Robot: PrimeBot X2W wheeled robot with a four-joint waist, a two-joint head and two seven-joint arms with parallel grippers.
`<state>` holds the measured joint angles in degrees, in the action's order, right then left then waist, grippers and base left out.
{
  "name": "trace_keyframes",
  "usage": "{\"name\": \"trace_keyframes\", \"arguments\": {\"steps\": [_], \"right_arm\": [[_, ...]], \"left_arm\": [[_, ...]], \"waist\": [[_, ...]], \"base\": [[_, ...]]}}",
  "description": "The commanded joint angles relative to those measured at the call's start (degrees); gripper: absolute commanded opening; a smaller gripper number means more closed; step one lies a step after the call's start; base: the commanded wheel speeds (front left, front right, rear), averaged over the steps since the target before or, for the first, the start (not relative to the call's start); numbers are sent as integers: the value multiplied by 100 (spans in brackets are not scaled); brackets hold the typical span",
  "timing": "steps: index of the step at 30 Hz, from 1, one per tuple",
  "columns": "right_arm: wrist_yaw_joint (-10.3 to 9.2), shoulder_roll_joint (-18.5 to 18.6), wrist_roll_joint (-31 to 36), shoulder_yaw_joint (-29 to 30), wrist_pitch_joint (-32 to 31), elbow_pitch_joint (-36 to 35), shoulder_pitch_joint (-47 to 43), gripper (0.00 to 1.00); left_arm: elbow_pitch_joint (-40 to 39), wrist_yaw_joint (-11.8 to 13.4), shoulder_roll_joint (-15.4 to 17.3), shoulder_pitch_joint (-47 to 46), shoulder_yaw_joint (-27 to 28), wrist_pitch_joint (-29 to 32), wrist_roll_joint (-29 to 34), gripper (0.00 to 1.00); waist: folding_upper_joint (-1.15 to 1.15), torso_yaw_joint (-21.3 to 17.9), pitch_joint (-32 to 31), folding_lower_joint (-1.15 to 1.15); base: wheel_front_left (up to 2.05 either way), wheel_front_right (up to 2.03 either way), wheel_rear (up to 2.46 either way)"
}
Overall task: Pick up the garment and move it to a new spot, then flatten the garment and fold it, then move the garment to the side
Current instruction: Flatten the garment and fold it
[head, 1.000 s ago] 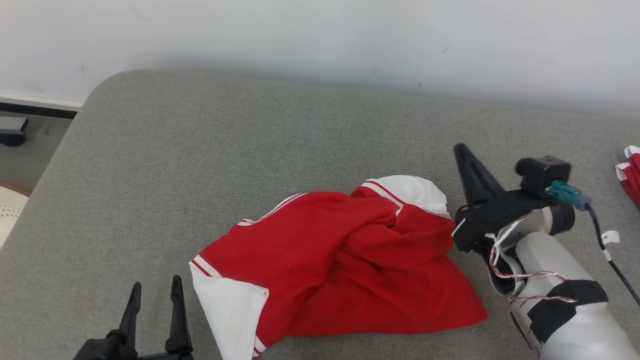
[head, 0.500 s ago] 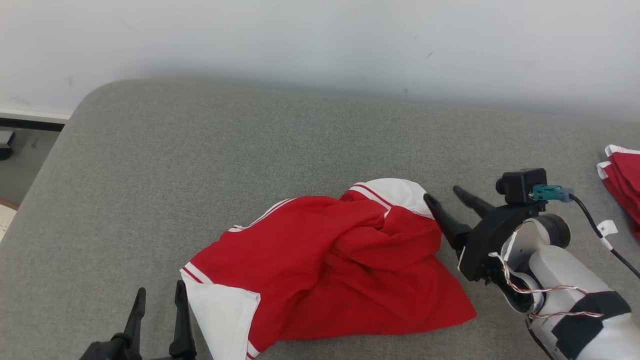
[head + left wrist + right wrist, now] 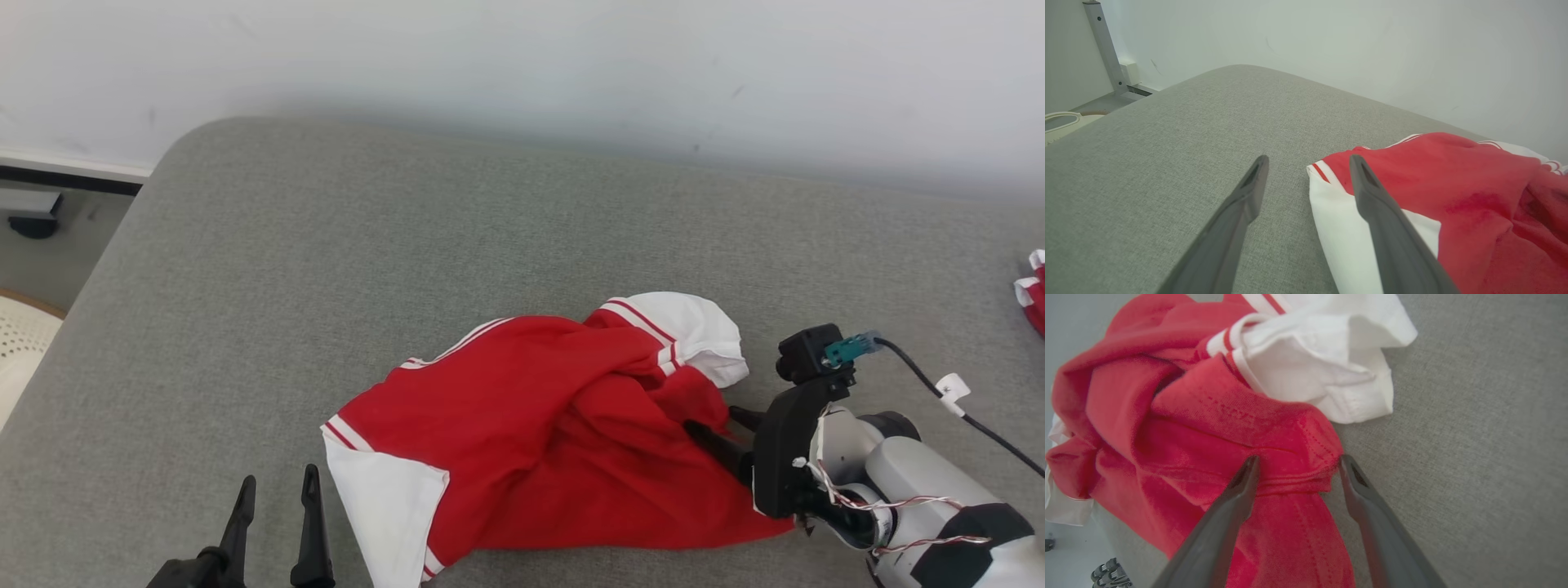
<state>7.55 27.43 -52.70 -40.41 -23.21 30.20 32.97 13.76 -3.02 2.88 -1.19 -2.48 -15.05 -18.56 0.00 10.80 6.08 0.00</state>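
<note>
Garment [image 3: 563, 433] lies crumpled on the grey padded surface [image 3: 408, 245]. Right tool [image 3: 712, 418] open, fingers straddling a red fold at its edge. Left tool [image 3: 278, 476] open, empty, just beside it.

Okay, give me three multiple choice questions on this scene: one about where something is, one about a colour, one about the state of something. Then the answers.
1. Where is the left tool?
A. Beside the garment's near-left white sleeve
B. Up against the wall
C. At the garment's right edge

2. What is the garment's main colour?
A. Blue
B. Green
C. Red

3. How is the right tool?
A. Shut, lifting cloth
B. Open, straddling a red fold
C. Open, far from the garment

Answers:
1 A, since the head view shows it at lower left next to that sleeve.
2 C, since the body is red with white sleeves.
3 B, since the right wrist view shows it spread either side of the fold.
</note>
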Motion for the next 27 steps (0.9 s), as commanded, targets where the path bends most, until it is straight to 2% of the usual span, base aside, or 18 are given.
{"name": "trace_keyframes", "arguments": {"steps": [1, 2, 3, 4, 8, 18, 27], "right_arm": [[-14, -101, 15, -53, 2, 94, -7, 100], [-14, -161, 0, -70, 59, 144, 5, 100], [-14, -188, 33, -87, 160, 168, 38, 60], [-15, -198, 72, -91, 268, 217, 79, 0], [-14, -255, 152, -174, 622, 331, 222, 0], [-15, 23, 242, 144, 1539, 380, 997, 0], [-15, 218, 391, 497, 1638, 547, 1917, 0]], "left_arm": [[19, -6, 1, -24, -6, -19, -63, 100], [24, -5, 0, -29, -11, -19, -72, 100], [31, -4, 1, -37, -20, -19, -73, 100], [38, 0, 0, -44, -26, -19, -66, 100], [54, 29, 1, -49, -36, -19, -100, 100], [38, 50, 0, -72, 1, -19, -189, 100], [27, 66, 2, -179, -156, -19, -336, 100]], "waist": [[0, 87, 31, 0], [0, 103, 37, 0], [0, 117, 46, 0], [0, 130, 54, 0], [0, 137, 73, 0], [0, 24, 97, 0], [0, 97, 242, 0]], "base": [[0, 0, 0], [0, 0, 0], [0, 0, 0], [0, 0, 0], [0, 0, 0], [0, 0, 0], [0, 0, 0]]}}
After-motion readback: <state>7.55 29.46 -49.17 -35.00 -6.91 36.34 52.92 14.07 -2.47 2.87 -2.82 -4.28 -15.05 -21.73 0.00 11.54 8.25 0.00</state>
